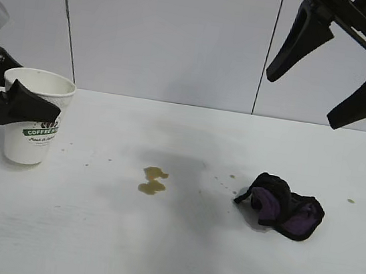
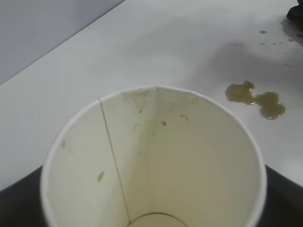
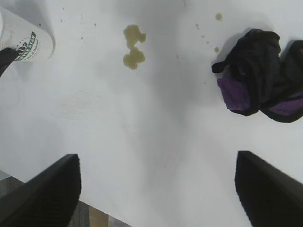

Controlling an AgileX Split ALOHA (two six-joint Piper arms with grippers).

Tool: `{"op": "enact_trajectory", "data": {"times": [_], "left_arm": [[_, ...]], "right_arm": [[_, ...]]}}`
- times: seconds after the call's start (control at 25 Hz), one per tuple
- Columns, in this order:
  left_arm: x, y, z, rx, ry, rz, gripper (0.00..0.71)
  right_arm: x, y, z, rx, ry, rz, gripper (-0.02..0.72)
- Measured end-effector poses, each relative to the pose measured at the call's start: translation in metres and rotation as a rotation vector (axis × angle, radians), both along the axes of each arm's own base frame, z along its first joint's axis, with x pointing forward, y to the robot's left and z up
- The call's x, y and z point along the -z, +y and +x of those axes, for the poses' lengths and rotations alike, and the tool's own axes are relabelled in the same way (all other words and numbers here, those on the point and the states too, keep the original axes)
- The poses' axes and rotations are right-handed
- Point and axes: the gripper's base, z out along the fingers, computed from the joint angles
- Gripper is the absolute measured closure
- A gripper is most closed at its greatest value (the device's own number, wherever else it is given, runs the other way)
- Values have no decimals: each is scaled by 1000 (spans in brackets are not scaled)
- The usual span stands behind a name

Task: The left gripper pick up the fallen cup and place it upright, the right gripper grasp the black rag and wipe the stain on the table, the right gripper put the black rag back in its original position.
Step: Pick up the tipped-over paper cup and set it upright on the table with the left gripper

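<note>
Left gripper (image 1: 18, 105): clamped on upright cup (image 1: 35, 117), far left.
Right gripper (image 1: 333, 69): spread wide, empty, above black rag (image 1: 283, 206).

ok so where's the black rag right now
In the exterior view the black rag lies crumpled on the table at the right, beyond the stain from the cup, with the open right claw high above it.

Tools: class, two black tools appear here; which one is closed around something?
The left tool, at the exterior view's left edge, grips the upright cup. The right tool hangs open high above the black rag, holding nothing.
</note>
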Motion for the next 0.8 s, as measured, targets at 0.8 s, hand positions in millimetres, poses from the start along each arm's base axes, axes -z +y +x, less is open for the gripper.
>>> {"op": "enact_trajectory", "data": {"times": [0.8], "left_arm": [[10, 5, -5, -53, 149, 51, 46]], "right_arm": [[0, 0, 0, 1, -2, 0, 94]]}}
